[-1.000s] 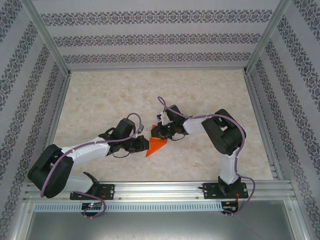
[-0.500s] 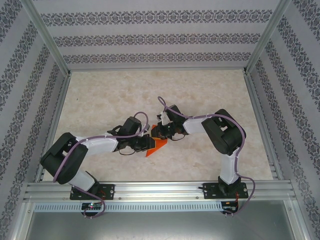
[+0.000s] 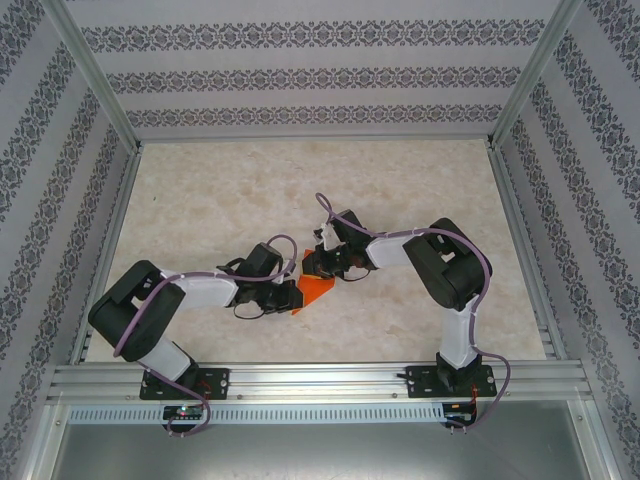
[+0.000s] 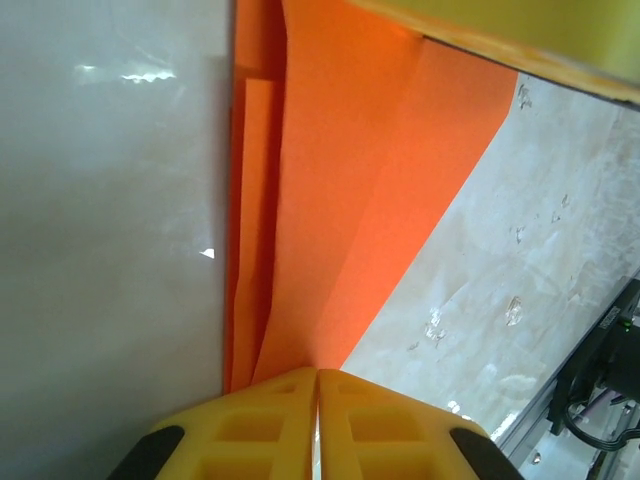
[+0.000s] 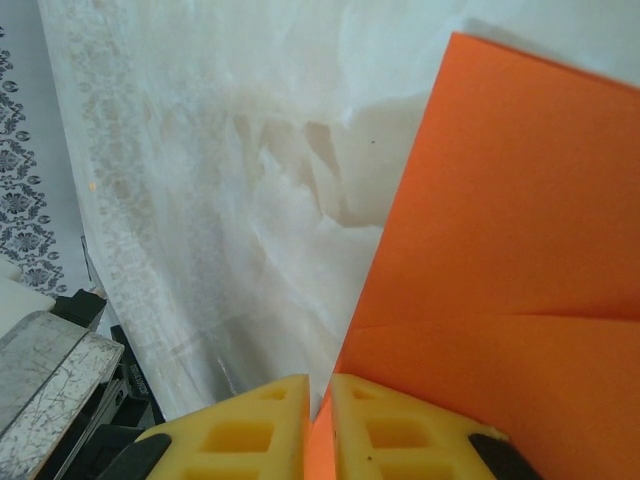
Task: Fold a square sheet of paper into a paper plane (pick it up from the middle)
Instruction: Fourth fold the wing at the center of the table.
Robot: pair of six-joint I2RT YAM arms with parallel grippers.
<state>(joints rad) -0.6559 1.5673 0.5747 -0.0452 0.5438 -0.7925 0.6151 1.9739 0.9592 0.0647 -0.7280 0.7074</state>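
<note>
Left gripper (image 4: 318,376): yellow fingers pressed together, pressing down on the pointed end of the thin bright orange paper sheet (image 4: 350,200), which is already folded into several layers. The layers fan out from the fingertips, with a crease line running up from it.

Right gripper (image 5: 320,388): fingers almost touching, pinching another edge of the same sheet. In the right wrist view the paper runs up and to the right from the jaws, with one fold line across it.

In the top view the two grippers are very near each other, mid-table and slightly toward the bases. The orange paper sheet sits between and just below them as a small wedge over the beige marbled tabletop (image 3: 220,200). It casts a shadow in the right wrist view, so I judge that at least that side is off the surface.

Risks from here:
- Only the right gripper clamps the paper; the left presses on it from above. If the arms pull apart or twist out of sync, the paper tears or pulls out of the right pinch.
- The left fingertips press on stacked layers. If they shear, the crease sets skewed and the wings come out uneven.
- The heads are close, so a small path error could knock fingers or cables together.
- If one side lets up early, the unsupported paper springs open.
</note>
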